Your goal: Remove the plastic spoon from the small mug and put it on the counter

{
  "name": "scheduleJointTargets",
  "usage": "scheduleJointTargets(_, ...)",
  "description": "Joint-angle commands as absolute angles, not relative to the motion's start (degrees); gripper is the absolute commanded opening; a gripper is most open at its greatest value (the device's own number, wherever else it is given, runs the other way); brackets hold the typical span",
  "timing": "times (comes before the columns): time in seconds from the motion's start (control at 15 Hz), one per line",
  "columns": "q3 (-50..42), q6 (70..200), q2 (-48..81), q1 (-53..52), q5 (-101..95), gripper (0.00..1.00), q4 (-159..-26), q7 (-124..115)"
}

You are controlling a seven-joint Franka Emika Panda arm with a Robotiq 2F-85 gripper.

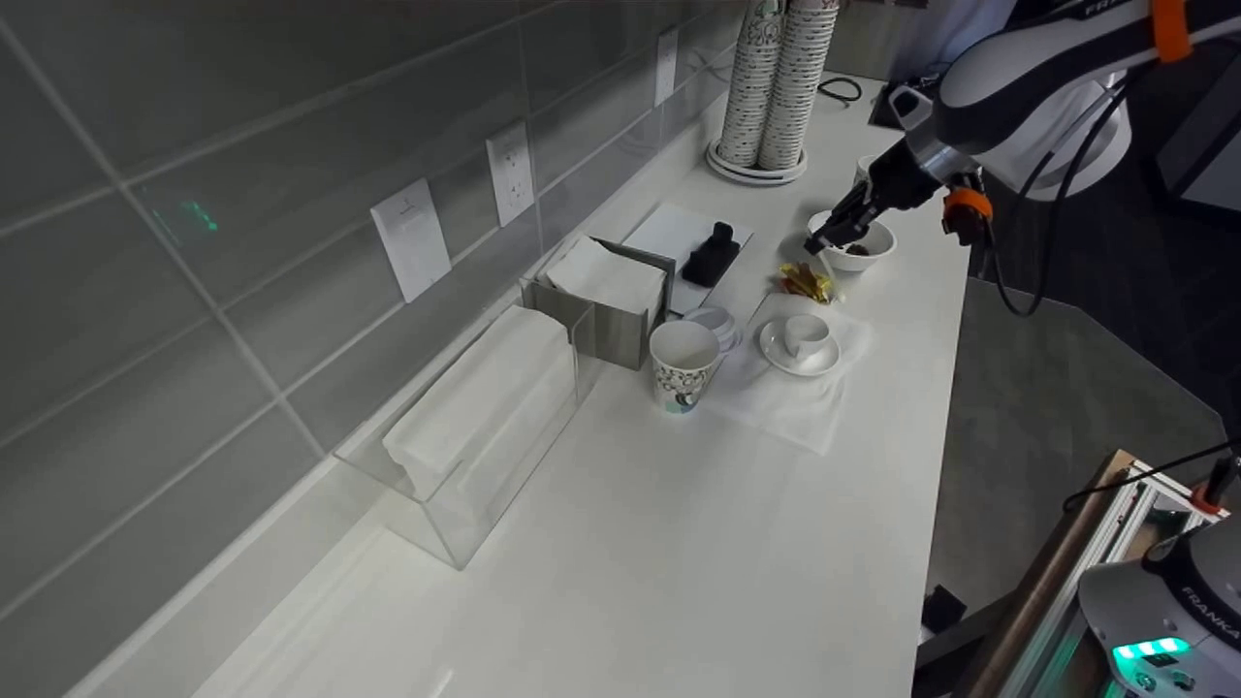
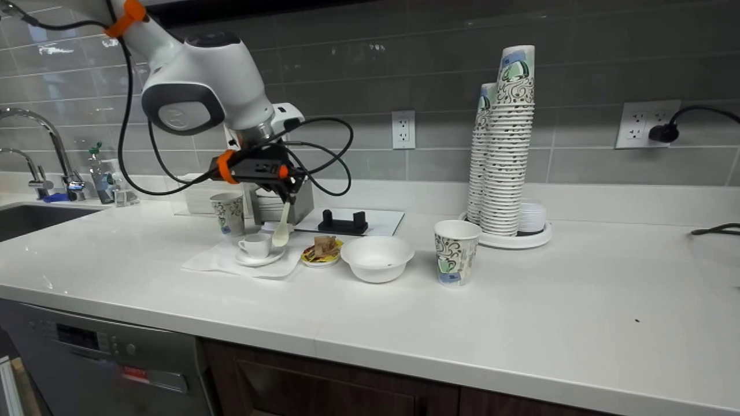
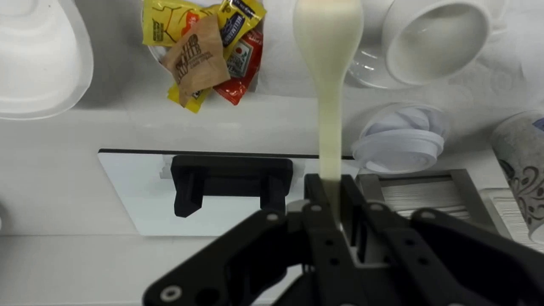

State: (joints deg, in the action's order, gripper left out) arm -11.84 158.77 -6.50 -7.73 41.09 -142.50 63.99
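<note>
Plainly, we have the plastic spoon (image 3: 329,85) out of the small mug (image 2: 254,247) and up in the air, the end of its handle clenched between the jaws of the gripper (image 3: 332,187). In an exterior view the arm (image 2: 208,81) extends from the upper left, slopes down to the right and bends at its last joints, so the gripper's tips point down over the counter (image 2: 520,323). The spoon hangs from them bowl-end lowest, leaning slightly left, and shows just right of the mug; how high its tip is above the counter we cannot tell. In an exterior view the gripper slants down to the left, and its tips hide part of the left rim of the white bowl (image 1: 868,262). In the wrist view we see the gripper at the bottom, with the spoon running straight up between condiment packets (image 3: 195,63) on the left and the mug on the right. On the counter the mug stands upright on a saucer (image 2: 266,261), over a white napkin (image 2: 214,260), with a black stand (image 2: 343,224) toward the far side.
</note>
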Motion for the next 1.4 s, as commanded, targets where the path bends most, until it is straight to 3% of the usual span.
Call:
scheduleJointTargets(0.0, -12.0, 157.8, -1.8, -8.2, 43.9, 0.03, -139.1, 62.9)
scheduleJointTargets(0.6, -11.8, 157.9, 5.1, -7.9, 41.7, 0.03, -135.9, 55.5)
scheduleJointTargets(0.73, -11.9, 158.2, 5.7, -8.0, 41.0, 0.16, -135.6, 54.7)
scheduleJointTargets(0.8, -11.9, 158.4, 5.8, -8.0, 40.7, 0.39, -135.6, 54.3)
scheduleJointTargets(1.0, -12.0, 158.8, 5.3, -8.1, 40.0, 0.48, -135.8, 53.6)
scheduleJointTargets(1.33, -12.6, 158.1, 2.1, -8.0, 34.6, 0.83, -137.8, 53.0)
